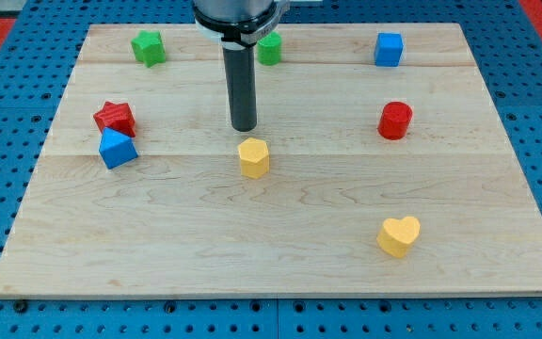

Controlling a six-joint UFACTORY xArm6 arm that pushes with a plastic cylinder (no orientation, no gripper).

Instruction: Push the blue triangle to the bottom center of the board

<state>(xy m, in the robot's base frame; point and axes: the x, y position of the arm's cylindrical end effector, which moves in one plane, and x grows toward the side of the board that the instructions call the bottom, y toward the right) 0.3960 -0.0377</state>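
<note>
The blue triangle (117, 149) lies at the view's left side of the wooden board (280, 264), just below and touching a red star-shaped block (115, 118). My tip (244, 127) is near the board's middle, well to the right of the blue triangle and just above a yellow hexagon block (253, 157), with a small gap between them.
A green star block (148, 47) sits at the top left. A green block (270, 48) is partly hidden behind the rod. A blue cube (389, 49) is at the top right, a red cylinder (395, 121) at the right, a yellow heart (399, 235) at the bottom right.
</note>
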